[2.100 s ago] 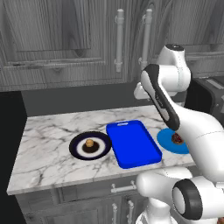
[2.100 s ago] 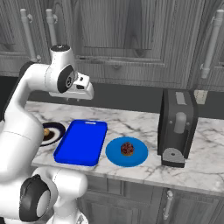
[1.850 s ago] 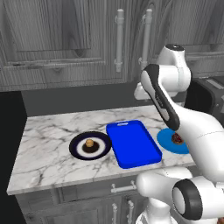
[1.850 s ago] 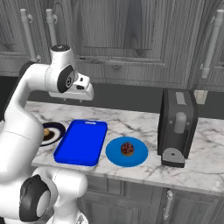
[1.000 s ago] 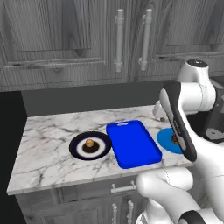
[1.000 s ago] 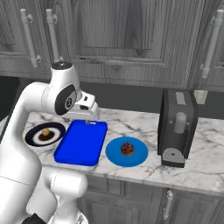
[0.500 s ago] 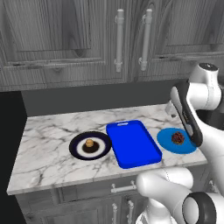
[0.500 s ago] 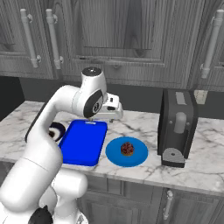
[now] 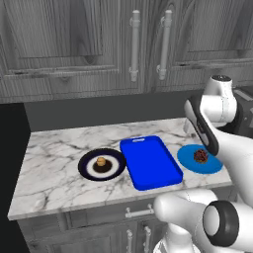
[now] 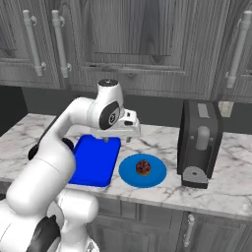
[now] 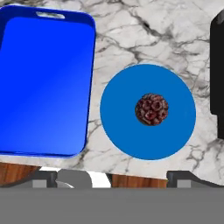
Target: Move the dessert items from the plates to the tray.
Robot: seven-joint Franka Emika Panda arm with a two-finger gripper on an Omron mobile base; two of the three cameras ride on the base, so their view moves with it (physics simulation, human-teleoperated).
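Arm bends over counter centre-frame, gripper (image 10: 117, 139) pointing down above the gap betw. tray (image 10: 93, 160) and blue plate (image 10: 142, 171); fingers apart, holding nothing. Berry-topped dessert (image 11: 152, 109) sits mid-plate, centre-right in hand view. Tan pastry (image 9: 101, 161) on navy-rimmed plate (image 9: 102, 164), centre-left.
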